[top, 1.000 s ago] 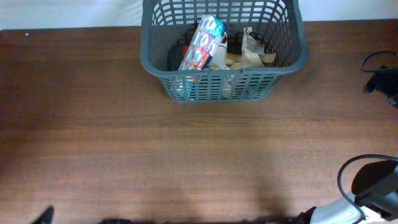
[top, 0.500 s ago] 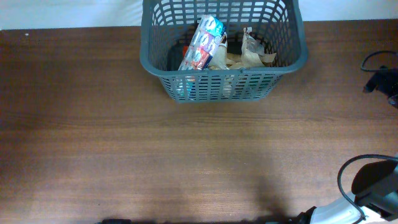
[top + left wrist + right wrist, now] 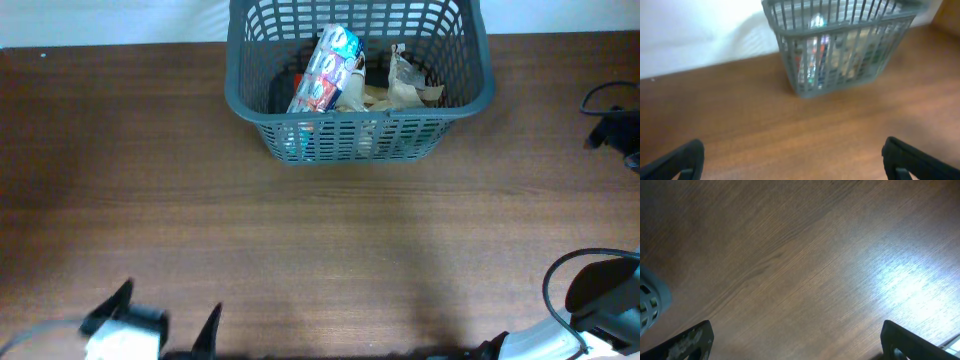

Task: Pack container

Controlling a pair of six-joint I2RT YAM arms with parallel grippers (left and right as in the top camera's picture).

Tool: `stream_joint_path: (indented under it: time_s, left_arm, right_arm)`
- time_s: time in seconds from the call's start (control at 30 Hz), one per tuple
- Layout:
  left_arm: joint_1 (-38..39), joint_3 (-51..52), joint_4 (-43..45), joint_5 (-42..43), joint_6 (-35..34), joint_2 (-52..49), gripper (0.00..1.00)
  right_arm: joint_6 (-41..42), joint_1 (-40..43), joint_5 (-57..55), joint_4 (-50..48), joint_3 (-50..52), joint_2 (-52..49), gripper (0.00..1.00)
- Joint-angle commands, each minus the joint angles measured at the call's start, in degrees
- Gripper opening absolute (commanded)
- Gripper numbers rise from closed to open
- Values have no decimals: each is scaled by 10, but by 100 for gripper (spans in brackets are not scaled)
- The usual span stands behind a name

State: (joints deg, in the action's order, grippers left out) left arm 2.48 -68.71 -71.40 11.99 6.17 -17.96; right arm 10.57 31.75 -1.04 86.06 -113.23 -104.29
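Grey plastic container (image 3: 360,113), rectangular, with lattice-slotted walls under a solid rim, stands mid-way along the table's (image 3: 300,230) far edge. Inside, a glossy silver packet (image 3: 325,68) with red and blue print leans beside crumpled tan wrappers (image 3: 400,90). Tabletop is dark brown wood grain with a white wall (image 3: 100,20) behind. Left gripper (image 3: 797,162), near the front left corner, has fingers spread wide and empty. Right gripper (image 3: 800,345) is likewise wide apart, holding nothing.
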Motion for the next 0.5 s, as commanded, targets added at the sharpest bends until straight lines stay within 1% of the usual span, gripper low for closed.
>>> stream_joint_path:
  time_s: [0.0, 0.13, 0.3, 0.4, 0.47]
  left_arm:
    - [-3, 96, 62, 7, 38, 0, 99]
    - [-3, 184, 185, 12, 38, 0, 99]
    - [-3, 266, 311, 19, 40, 0, 99]
    - [-3, 321, 393, 17, 69, 11, 99]
    - [-4, 352, 424, 17, 76, 25, 99]
  right_arm:
    - [5, 2, -1, 0, 1, 7, 99]
    - [5, 2, -1, 0, 1, 7, 99]
    - [5, 2, -1, 0, 1, 7, 99]
    - [5, 2, -1, 0, 1, 7, 99]
    - [5, 2, -1, 0, 1, 7, 99]
